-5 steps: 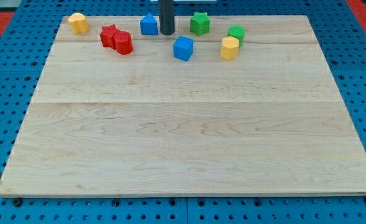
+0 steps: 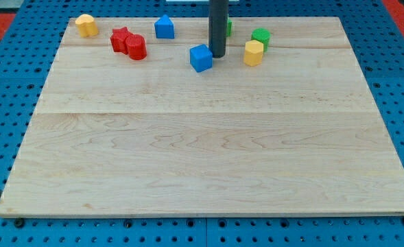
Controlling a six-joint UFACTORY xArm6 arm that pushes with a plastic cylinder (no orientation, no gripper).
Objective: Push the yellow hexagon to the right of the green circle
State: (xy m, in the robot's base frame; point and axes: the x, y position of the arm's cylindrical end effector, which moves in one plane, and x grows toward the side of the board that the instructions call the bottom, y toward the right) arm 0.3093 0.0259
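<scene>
My tip (image 2: 217, 55) rests on the wooden board (image 2: 202, 137) near the view's top, a bare rod end holding nothing, and it sits just beside the blue cube (image 2: 201, 57), which lies immediately to its left in the view (touching or nearly so; I cannot tell which). The yellow hexagon (image 2: 254, 52) lies a short way to the tip's right, at much the same height in the view. The green circle (image 2: 260, 36) sits just above and slightly right of that hexagon, close beside it. Behind the rod, a green block (image 2: 228, 27) peeks out on the rod's right side, its shape mostly hidden. Farther to the tip's left and a little higher in the view stands the blue house-shaped block (image 2: 164, 27), then the two red blocks (image 2: 128, 43) pressed together, and farthest left the yellow block (image 2: 86, 25) at the board's top corner.
</scene>
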